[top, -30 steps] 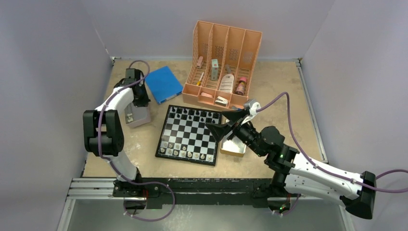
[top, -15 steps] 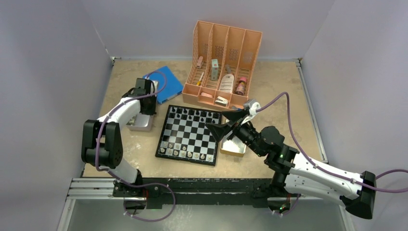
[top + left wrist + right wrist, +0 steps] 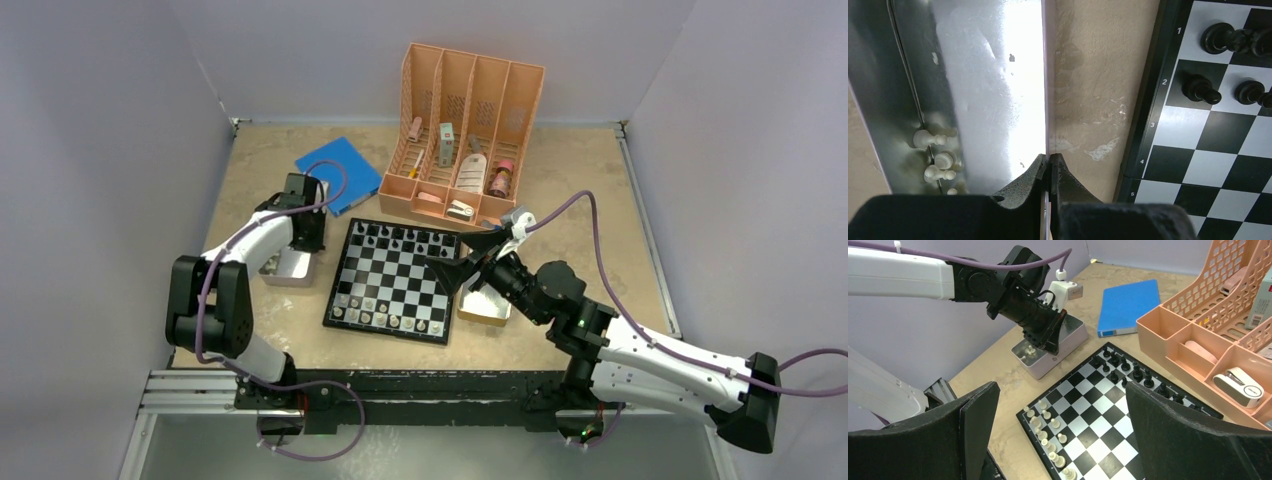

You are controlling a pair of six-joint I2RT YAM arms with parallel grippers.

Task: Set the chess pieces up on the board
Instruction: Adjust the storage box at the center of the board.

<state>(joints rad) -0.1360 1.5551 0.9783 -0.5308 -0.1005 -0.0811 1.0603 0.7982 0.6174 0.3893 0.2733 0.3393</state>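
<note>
Since a second ago my left arm has drawn back toward the near edge, and the metal tray (image 3: 988, 75) came with it. The left gripper (image 3: 1049, 162) is pressed together on the thin rim of this tray, where a few pale chess pieces (image 3: 935, 150) lie in one corner. The right gripper (image 3: 468, 256) stands wide apart, holding nothing, above the right edge of the board (image 3: 390, 285). On the board, black pieces (image 3: 405, 238) stand at the far side and pale pieces (image 3: 385, 320) at the near side.
</note>
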